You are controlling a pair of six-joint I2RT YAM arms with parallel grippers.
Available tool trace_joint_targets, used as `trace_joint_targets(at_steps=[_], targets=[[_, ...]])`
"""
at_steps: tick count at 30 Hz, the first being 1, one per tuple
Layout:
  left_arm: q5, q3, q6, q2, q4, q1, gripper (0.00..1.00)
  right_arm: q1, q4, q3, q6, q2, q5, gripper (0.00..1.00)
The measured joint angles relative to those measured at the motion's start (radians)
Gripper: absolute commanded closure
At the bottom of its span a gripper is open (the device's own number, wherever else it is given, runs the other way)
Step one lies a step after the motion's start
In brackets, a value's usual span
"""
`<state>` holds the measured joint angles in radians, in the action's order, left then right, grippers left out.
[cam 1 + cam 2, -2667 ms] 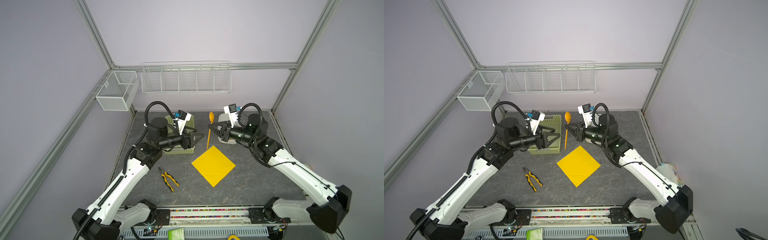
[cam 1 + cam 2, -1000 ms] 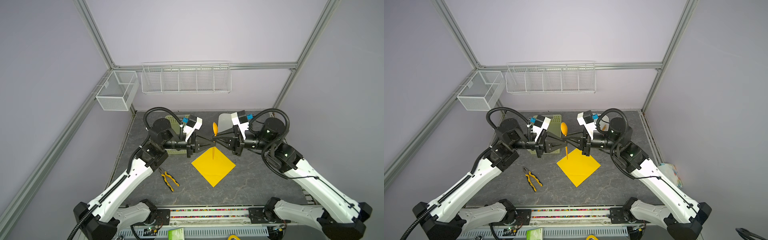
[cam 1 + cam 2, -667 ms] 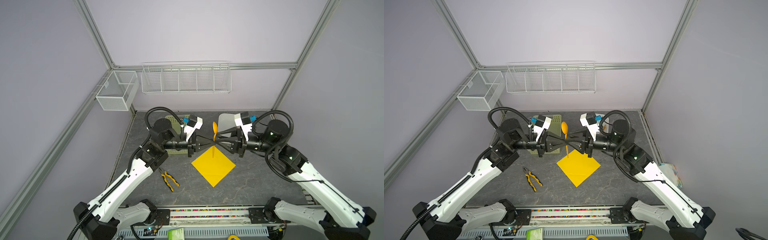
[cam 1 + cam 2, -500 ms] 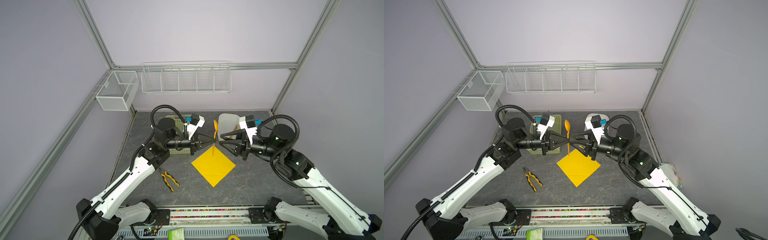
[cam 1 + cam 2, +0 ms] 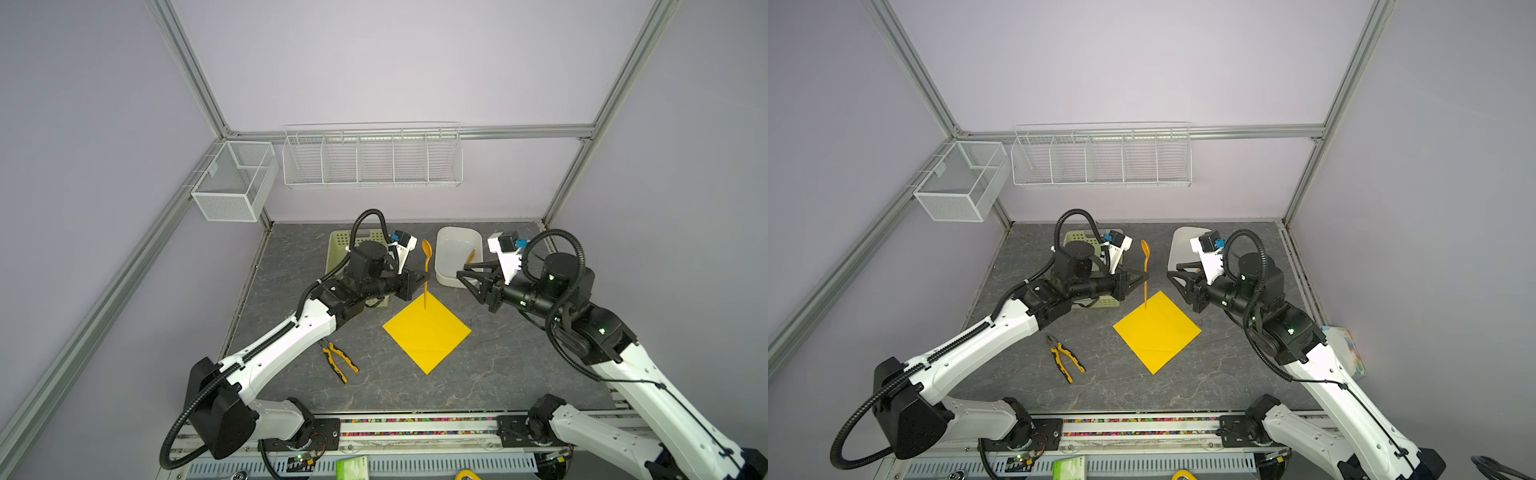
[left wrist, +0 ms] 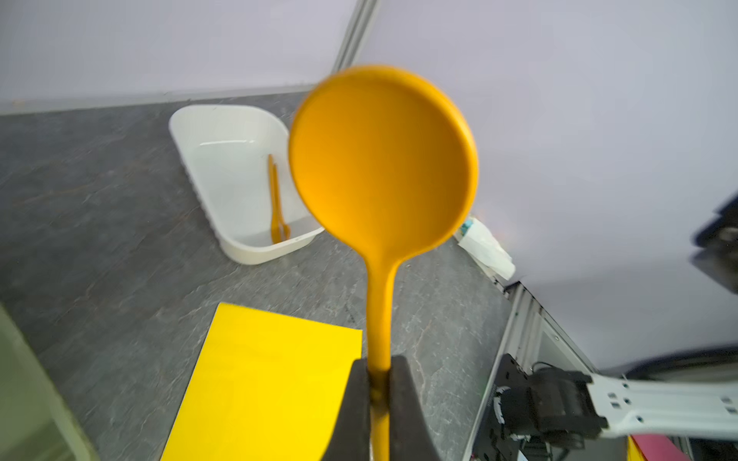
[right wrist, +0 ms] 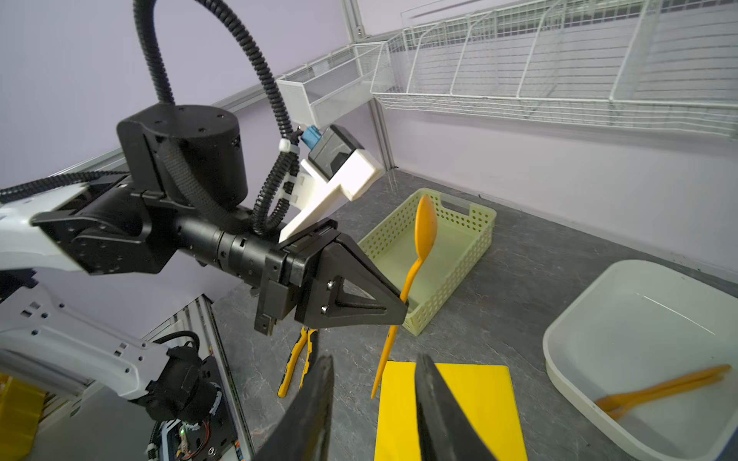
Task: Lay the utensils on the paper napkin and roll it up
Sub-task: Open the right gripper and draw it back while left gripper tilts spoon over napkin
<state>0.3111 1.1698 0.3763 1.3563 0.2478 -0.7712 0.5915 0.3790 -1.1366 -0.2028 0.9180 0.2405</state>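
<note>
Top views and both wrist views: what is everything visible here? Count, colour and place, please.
table: 1, grey marbled
napkin: 1, yellow, flat mid-table
tub: 1, white, back right
basket: 1, pale green, back left
spoon: 1, orange, held upright near napkin's far corner
thin utensils: 2, orange, in tub
pliers: 1, yellow-black, left of napkin
wire rack: 1, white, back wall
mesh box: 1, white, left frame
left gripper: 1, black, shut on spoon
right gripper: 1, black, open, empty

Nothing legible anywhere; the coloured print on the pale packet point(image 5: 1345, 351) is too small to read.
</note>
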Motion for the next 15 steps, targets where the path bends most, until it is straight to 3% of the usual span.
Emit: trace_joint_targets(at_steps=[7,15], targets=[[-0.198,-0.032,0.119,0.059,0.042,-0.074,1.00,-0.068,0.071,0.015,-0.042,0.019,-0.047,0.67],[-0.307,-0.029,0.239,0.194,0.132,-0.106,1.00,-0.098,0.099,0.076,-0.060,0.008,-0.039,0.67]])
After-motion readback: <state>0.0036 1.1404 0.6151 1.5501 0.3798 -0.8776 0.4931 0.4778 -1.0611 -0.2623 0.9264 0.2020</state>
